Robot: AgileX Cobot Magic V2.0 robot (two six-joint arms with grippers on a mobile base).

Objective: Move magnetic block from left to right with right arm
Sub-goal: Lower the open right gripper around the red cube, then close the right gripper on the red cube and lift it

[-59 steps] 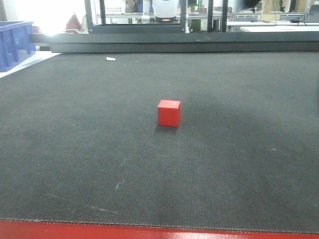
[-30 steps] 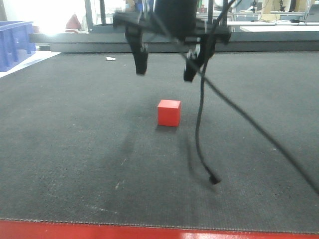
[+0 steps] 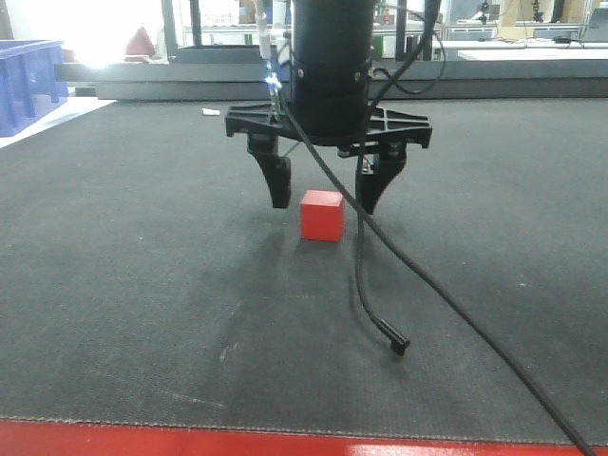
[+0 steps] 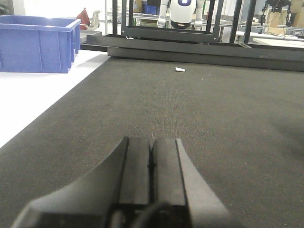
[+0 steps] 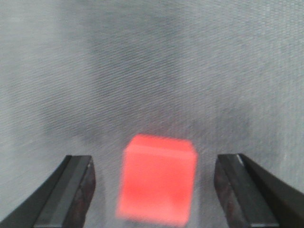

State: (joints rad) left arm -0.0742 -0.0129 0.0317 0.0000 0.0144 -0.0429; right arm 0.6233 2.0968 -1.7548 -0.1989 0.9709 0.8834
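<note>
Midway between the desk's (image 3: 114,285) front and far edges, the right claw (image 3: 325,205), spread wide, straddles the magnetic block (image 3: 321,218); the left claw (image 4: 151,142) is pinched closed.

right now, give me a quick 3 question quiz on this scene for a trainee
1. True or false: the right hand is shut on the block.
2. Which one is shut? A: left hand. B: right hand.
3. Fill in: the block sits on the dark ___.

Key:
1. False. It is open, with a finger on each side of the block and gaps showing in the wrist view.
2. A.
3. mat.
</note>
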